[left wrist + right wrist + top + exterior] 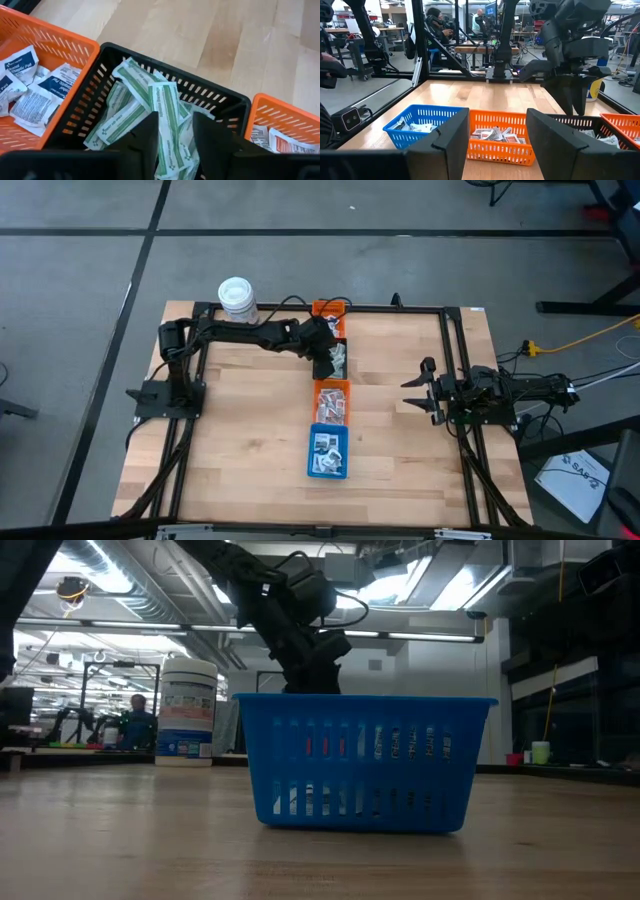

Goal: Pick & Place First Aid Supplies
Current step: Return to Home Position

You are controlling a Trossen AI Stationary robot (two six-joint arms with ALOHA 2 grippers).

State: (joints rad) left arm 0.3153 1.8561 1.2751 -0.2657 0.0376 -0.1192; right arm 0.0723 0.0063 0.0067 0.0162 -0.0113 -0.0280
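Left gripper (176,125) hovers above the black bin (82,107), fingers (147,140) spread apart and empty. The green bandages (145,107) lie piled in that bin, directly beneath and between the fingertips. 2 orange bins flank it: 1 (55,42) holds blue-print pads (25,85), the other (285,112) holds red-print packets (287,145). A blue bin (328,476), last in the row of 4, holds white packets (325,448). Right gripper (420,390) waits over bare table (250,440) (well apart from the bins), fingers likewise parted, gripping nothing.
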